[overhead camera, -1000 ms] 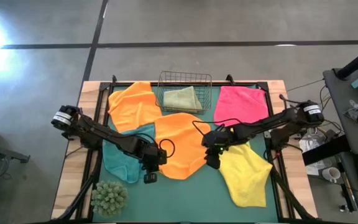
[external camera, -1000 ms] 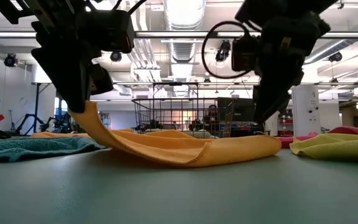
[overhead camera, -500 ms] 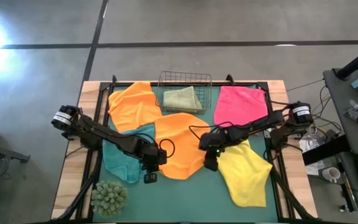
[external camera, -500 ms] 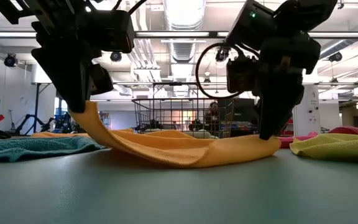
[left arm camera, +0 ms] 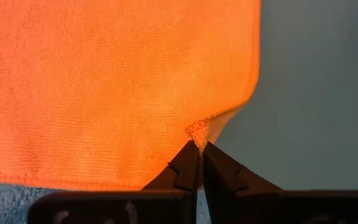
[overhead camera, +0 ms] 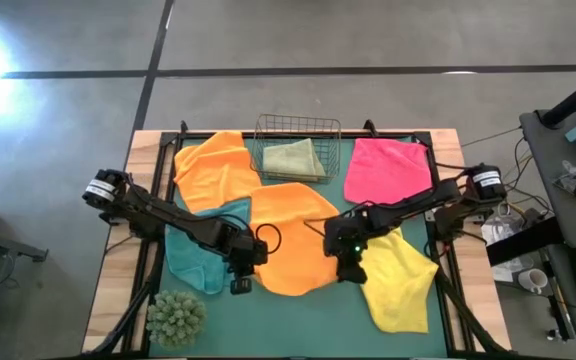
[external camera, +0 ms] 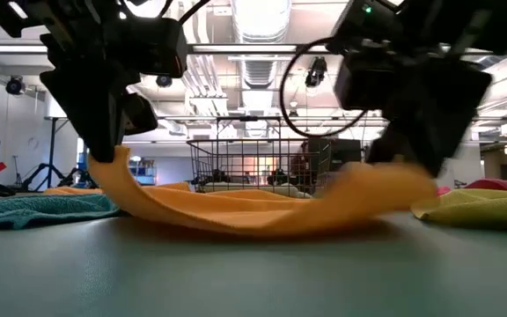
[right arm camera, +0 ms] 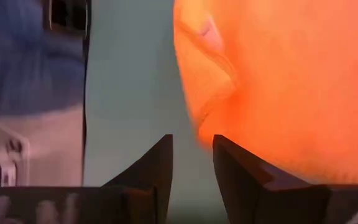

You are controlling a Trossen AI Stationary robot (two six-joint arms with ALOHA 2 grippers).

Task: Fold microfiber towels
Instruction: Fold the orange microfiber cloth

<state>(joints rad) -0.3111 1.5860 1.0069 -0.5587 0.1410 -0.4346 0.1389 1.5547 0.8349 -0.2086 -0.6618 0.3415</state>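
You had the left gripper [overhead camera: 240,268] clamped tight on the near-left corner of the middle orange towel [overhead camera: 290,232], its fingers pinching a little tuck of cloth in the left wrist view, and that corner was held up off the green tabletop [overhead camera: 298,320]. That towel lay in the middle of the tabletop, its far part sagging flat, the teal towel [overhead camera: 200,256] beside it toward the left edge and the yellow towel [overhead camera: 398,282] toward the right edge.

The right gripper [overhead camera: 350,262] hung at the towel's near-right corner, fingers narrowed but with a gap between them in the right wrist view. The cloth sat just beside that gap, and whether it was truly caught, you could not tell from these views, though the low view showed that end raised off the surface.

By my read, you were at the pick-up for the first fold: the near-left corner gathered. The next move called for a firm right-hand pinch, then both corners carried together toward the far edge, level, so the hem landed square.
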